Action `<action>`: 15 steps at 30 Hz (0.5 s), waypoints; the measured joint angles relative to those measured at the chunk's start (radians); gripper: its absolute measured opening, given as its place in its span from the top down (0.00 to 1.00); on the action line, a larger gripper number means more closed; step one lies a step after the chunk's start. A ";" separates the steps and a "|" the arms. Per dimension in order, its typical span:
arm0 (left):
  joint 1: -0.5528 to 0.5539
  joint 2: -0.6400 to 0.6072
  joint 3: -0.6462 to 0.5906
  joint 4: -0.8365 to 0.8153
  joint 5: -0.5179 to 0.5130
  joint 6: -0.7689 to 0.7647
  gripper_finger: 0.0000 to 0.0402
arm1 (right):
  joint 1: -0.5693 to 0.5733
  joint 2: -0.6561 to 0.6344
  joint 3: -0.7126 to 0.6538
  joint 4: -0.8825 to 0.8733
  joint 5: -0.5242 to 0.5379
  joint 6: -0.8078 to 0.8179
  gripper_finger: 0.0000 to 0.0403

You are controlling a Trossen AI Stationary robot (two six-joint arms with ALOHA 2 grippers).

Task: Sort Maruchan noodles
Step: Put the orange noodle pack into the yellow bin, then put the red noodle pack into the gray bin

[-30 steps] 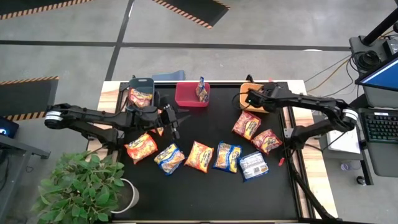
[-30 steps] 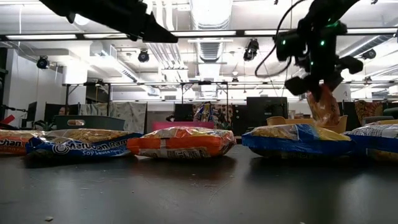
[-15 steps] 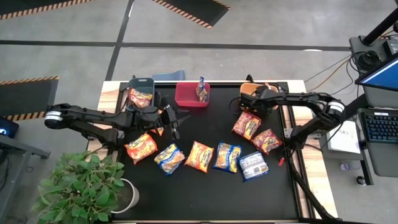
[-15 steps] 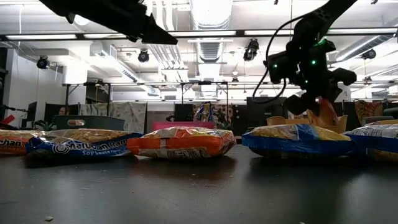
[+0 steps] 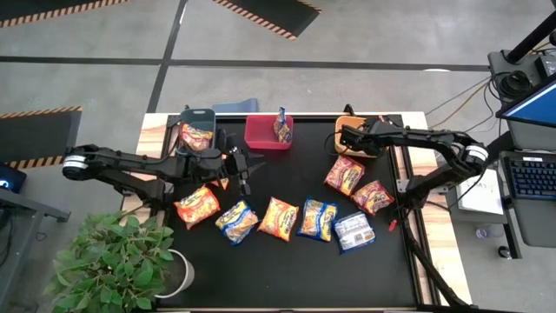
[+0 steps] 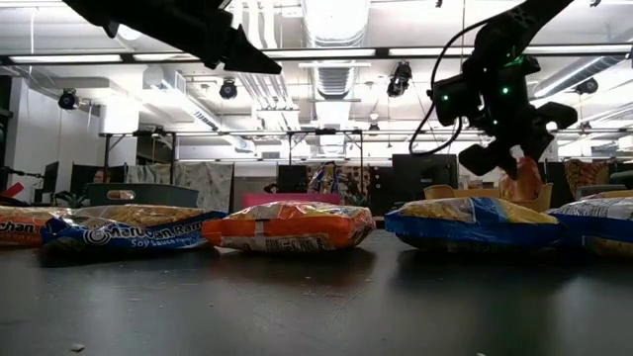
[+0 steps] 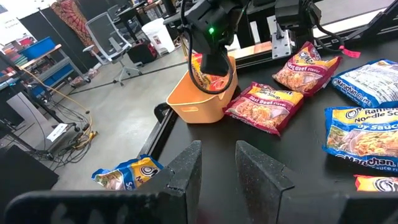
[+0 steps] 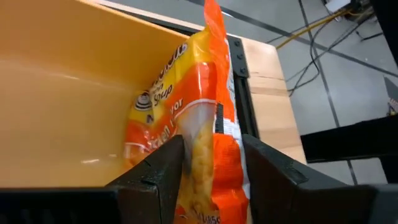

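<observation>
Several Maruchan noodle packets lie flat in a row on the black table, among them an orange one, a blue-and-yellow one and a silver-white one. My right gripper hangs over the orange bin at the far right, open. An orange packet stands on edge in that bin, leaning on its wall, with its top between my fingers. My left gripper hovers open above the table's left half, with nothing between its fingers. My right gripper slants down into the orange bin with one finger on either side of the orange packet's upper edge. I cannot tell whether the fingers touch it. The packet's lower part rests inside the bin.
A dark grey bin at the far left holds an orange-red packet. A red bin in the far middle holds a blue-and-yellow packet. Two red-orange packets lie near the right arm. A potted plant stands at the near left corner.
My right gripper has sunk toward the orange bin and tipped further down. The orange packet, which hung below its fingers over the bin, now sits lower, inside the bin.
</observation>
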 joint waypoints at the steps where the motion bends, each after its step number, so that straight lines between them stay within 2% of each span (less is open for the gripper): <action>1: 0.000 0.000 0.000 0.000 0.000 0.000 0.80 | -0.005 -0.006 0.000 -0.008 0.000 0.001 0.62; 12: 0.000 0.000 0.000 0.000 0.000 0.000 0.80 | -0.024 -0.125 0.015 -0.024 -0.002 -0.036 0.62; 15: 0.000 0.000 0.000 -0.002 0.000 0.000 0.80 | -0.007 -0.173 0.049 -0.022 -0.064 -0.063 0.62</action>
